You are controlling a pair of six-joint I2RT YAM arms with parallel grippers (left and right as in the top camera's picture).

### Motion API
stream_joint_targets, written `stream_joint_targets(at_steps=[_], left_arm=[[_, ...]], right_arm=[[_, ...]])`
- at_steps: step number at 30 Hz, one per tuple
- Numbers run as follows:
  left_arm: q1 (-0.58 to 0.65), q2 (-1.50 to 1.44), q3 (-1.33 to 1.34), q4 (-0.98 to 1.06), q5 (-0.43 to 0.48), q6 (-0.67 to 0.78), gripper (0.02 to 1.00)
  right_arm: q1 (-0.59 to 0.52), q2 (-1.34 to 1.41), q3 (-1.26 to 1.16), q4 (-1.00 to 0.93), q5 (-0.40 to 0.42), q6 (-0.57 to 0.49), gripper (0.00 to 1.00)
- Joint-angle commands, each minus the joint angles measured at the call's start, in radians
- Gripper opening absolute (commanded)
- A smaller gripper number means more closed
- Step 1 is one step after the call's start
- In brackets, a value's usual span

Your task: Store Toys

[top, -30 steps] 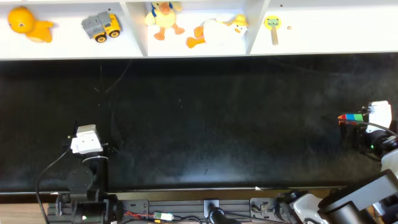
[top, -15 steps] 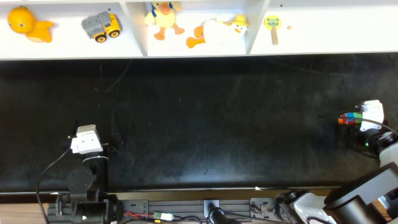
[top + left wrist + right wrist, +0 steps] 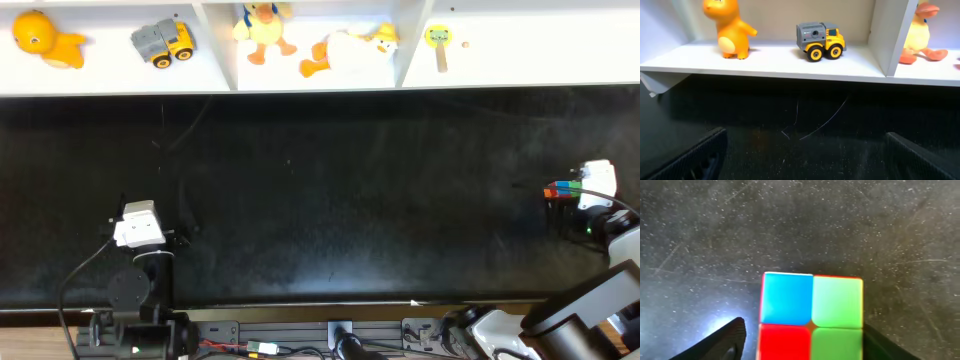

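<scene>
Right wrist view: right gripper (image 3: 802, 326) is sitting open astride a small multicoloured plastic cube (image 3: 811, 311), bare black worktop (image 3: 790, 230) stretching ahead; left gripper (image 3: 805, 134) is gaping wide, empty.

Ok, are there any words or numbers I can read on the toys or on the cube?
No text here can be read.
toy truck: no letters or numbers show on its side.
colour cube: plain coloured squares, no print.
white block on the left arm's wrist: a few dark marks, too small to read.
</scene>
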Motion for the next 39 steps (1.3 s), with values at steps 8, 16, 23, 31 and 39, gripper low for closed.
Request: stream_joint_targets(at_steps=[8, 16, 23, 31, 39], left_arm=[[-0.005, -0.013, -0.007, 0.005, -0.007, 0.019, 0.998], [-0.005, -0.013, -0.007, 0.005, -0.007, 0.019, 0.998], [-0.005, -0.013, -0.007, 0.005, -0.007, 0.019, 0.998], [-0.005, -0.013, -0.007, 0.005, -0.007, 0.019, 0.998], [-0.005, -0.013, -0.007, 0.005, -0.007, 0.019, 0.998]], right_arm=[[0.003, 0.004, -0.008, 0.009, 0.006, 0.044, 0.557], [0.003, 0.004, -0.008, 0.009, 0.011, 0.045, 0.478], [0.003, -0.032, -0.008, 0.009, 0.032, 0.048, 0.476], [0.013, -0.115, -0.008, 0.009, 0.067, 0.049, 0.463], [0.062, -0.155, -0.003, 0.009, 0.127, 0.071, 0.435]])
